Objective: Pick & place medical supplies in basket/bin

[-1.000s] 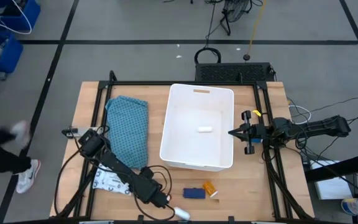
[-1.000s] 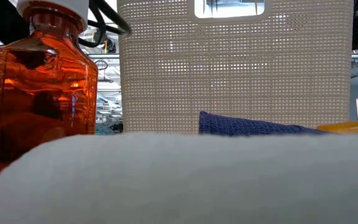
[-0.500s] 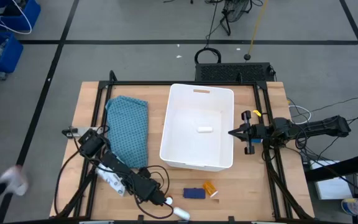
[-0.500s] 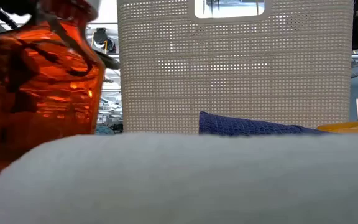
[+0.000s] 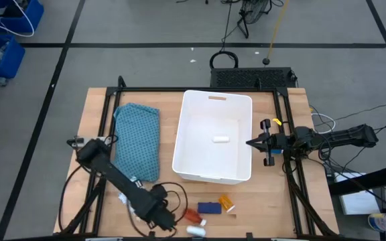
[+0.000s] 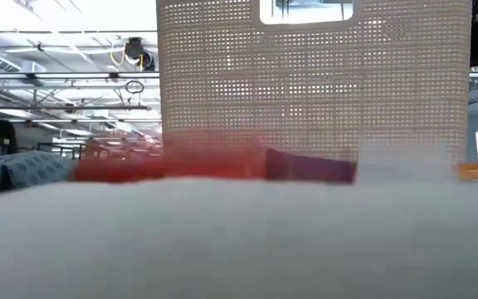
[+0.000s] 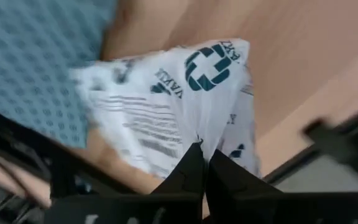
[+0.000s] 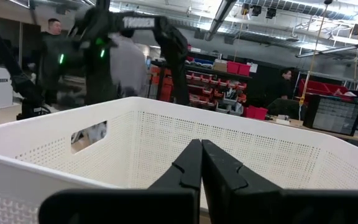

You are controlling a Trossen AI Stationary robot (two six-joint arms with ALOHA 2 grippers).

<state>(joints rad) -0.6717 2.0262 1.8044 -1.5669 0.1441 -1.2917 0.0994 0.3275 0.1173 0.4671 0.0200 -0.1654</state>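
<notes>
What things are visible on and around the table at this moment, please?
bin: one, white, middle of the table
small tube: one, white, inside the bin
cloth: one, teal patterned, left of the bin
printed packet: one, white, pinched by the left end effector
red bottle: one, lying near the front edge
blue piece: one, beside the red bottle
orange pill bottle: one, right of the blue piece
left end effector: shut on the packet, front of table
right end effector: shut, at the bin's right wall
</notes>
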